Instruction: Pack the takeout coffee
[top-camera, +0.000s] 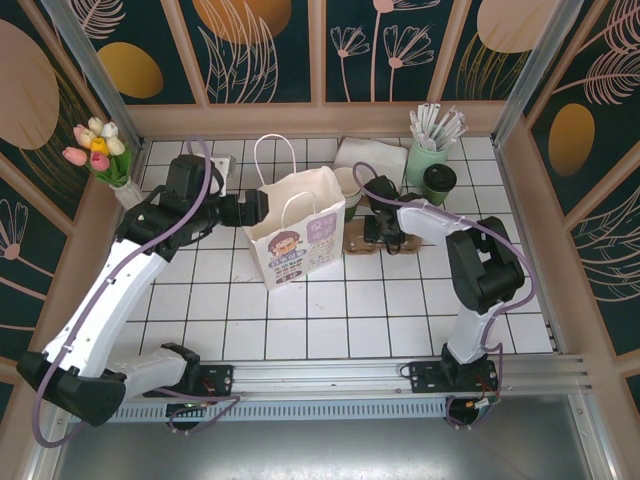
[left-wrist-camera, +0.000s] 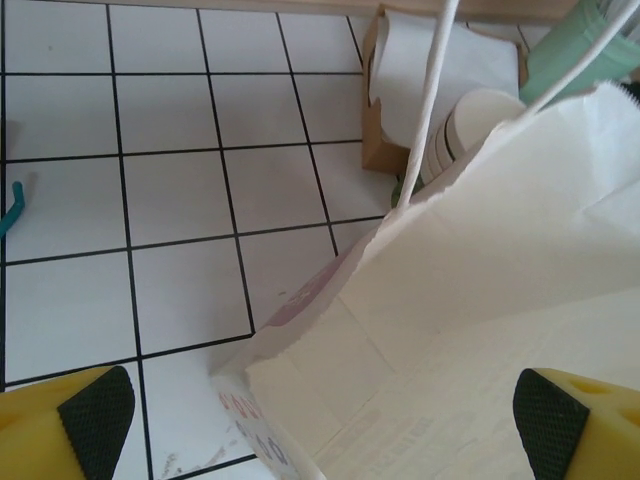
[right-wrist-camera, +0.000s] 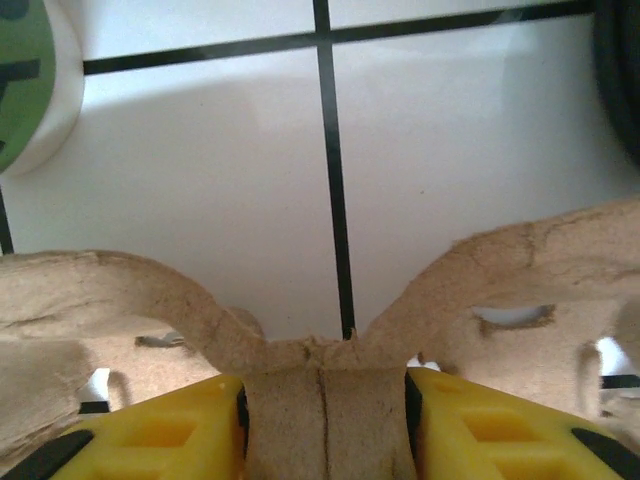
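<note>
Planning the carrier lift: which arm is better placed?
Right: the right tool grips the pulp carrier by its centre ridge, while the left tool hangs open at the paper bag rim.

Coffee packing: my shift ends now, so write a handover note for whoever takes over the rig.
Left end effector: open at the bag's left rim, holding nothing.
Right end effector: shut on the carrier's middle rib.
Coffee: on the table at far right beside the straw pot, outside bag and carrier.
Done: bag stands upright, mouth open.
Left: get the coffee into the bag.
</note>
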